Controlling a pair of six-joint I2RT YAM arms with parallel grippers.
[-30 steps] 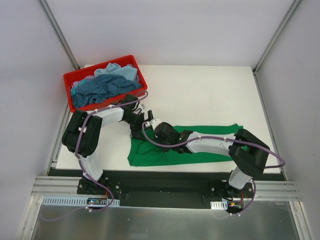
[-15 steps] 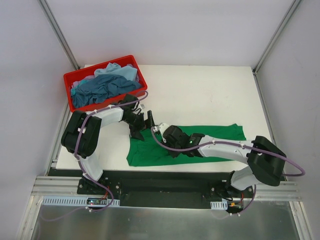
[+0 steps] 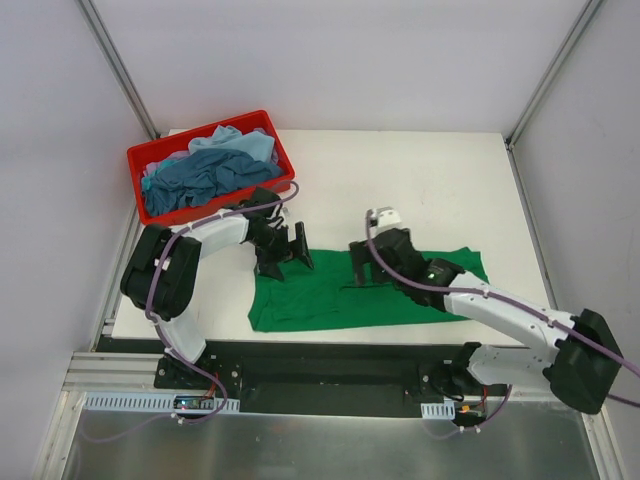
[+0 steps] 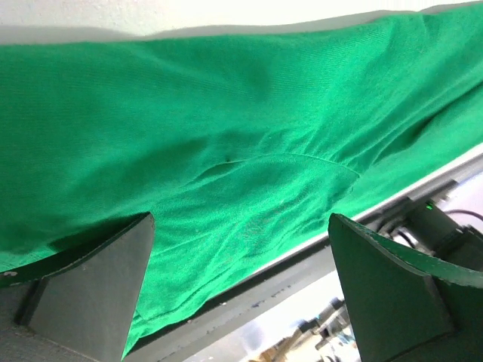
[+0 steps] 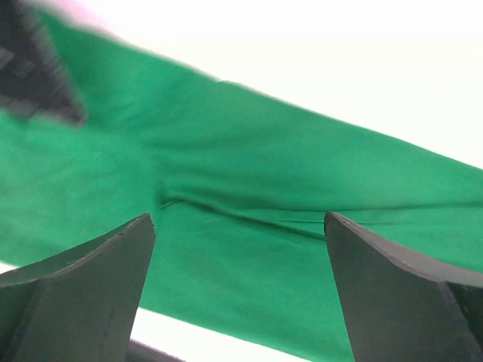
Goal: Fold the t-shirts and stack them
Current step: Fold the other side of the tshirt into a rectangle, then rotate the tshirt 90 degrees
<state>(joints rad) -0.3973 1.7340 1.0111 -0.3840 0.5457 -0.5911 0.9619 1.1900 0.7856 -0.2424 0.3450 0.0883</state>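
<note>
The bin sits at the far left corner of the table; in it lie a teal shirt and, toward its far end, a pale blue shirt, both crumpled, the teal one taking up most of the room.

Just near of the bin, the left gripper hangs over the far left corner of the green shirt; its jaws stand wide apart with nothing between them; in its own view the two fingers frame wrinkled green cloth, and whether the tips touch it I cannot tell.

The green shirt lies flat in a long band along the near edge of the table, its left end broader and reaching almost to that edge, its right end narrower and ending right of centre.

The right gripper is over the far edge of the band, about the middle of its length, well apart from the left one; its jaws too are spread wide and hold nothing; its wrist view shows the green shirt running across beneath the fingers, a small crease at the middle, bare table beyond.
</note>
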